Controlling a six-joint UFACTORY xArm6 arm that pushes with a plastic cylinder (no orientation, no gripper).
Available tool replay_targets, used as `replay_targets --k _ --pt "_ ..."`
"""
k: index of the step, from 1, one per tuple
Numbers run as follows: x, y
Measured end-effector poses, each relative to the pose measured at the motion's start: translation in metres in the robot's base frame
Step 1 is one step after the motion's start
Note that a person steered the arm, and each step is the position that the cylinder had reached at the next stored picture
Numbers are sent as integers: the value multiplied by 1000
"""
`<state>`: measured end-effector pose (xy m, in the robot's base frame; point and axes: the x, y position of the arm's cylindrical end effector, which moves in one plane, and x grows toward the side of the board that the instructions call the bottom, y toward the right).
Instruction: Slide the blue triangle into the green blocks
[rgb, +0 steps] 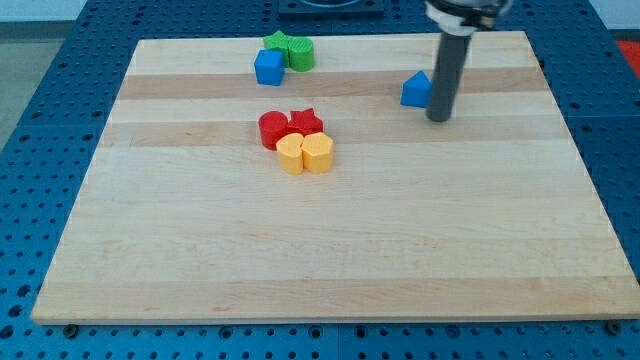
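The blue triangle (415, 90) lies on the wooden board (330, 250) in the upper right part. My tip (438, 118) stands just to its right and slightly below, touching or nearly touching it. The green blocks (289, 50), a star and a cylinder, sit at the top edge, left of centre. The triangle is well to the right of them.
A blue cube (268, 68) rests against the green blocks on their lower left. A red cylinder (273, 130), a red star (306, 122) and two yellow blocks (306, 154) cluster in the middle left.
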<state>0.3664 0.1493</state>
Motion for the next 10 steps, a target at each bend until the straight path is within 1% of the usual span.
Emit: replay_targets --k 1,2,3,4,5,6,7,9,10 --pt "-13 26" --pt "-46 13" --pt "-61 -34" --pt "-66 -65" --pt "-59 -32" --pt "-31 8" --pt "-27 -10" --pt "-70 -140" --pt "-71 -148"
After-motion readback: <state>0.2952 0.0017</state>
